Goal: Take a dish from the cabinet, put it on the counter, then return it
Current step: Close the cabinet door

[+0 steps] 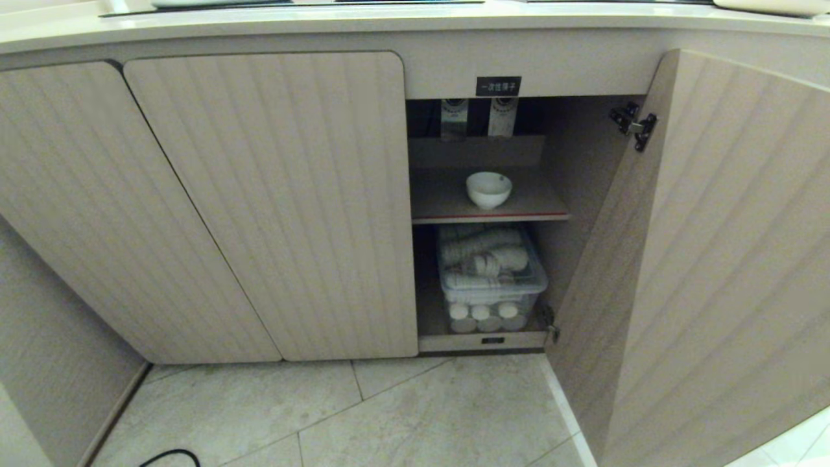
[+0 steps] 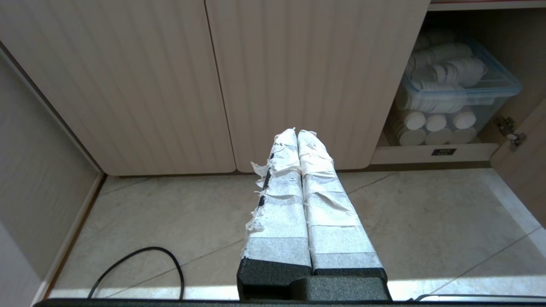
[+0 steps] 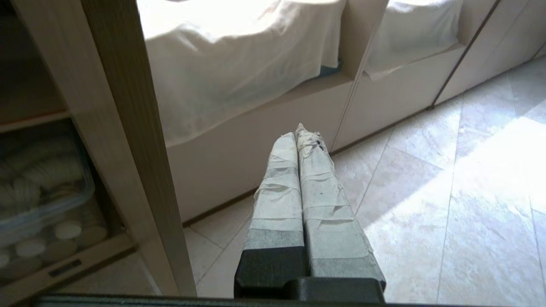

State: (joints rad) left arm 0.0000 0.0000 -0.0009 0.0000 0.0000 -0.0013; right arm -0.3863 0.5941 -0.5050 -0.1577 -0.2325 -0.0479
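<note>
We see the bowl [image 1: 488,189] standing upright on the upper shelf [image 1: 447,201] of the open cabinet [image 1: 272,201], a little right of the shelf's middle and near its red front edge; nothing touches it; the counter [image 1: 389,19] runs along above, and a small black label [image 1: 498,85] sits just over the opening. Below the shelf stands a clear plastic box [image 1: 491,275] packed with stacked white cups; the right-hand door [image 1: 713,259] is swung wide open.

Neither arm shows in the head view, so we place the fingers by the wrist views alone. Our left gripper [image 2: 297,133] hangs low over the tiled floor [image 2: 213,213], its taped fingers pressed together and empty, pointing at the closed doors left of the opening; the bowl is out of that view, up and to the right of the box; a black cable [image 2: 140,264] loops on the floor nearby.

Our right gripper [image 3: 297,132] also has its taped fingers together with nothing between them; it sits just outside the edge of the open door [image 3: 128,149], aimed past it at a white cloth [image 3: 243,64] draped over a low ledge; the bowl is well apart from these fingers, inside the cabinet on the far side of the door.
</note>
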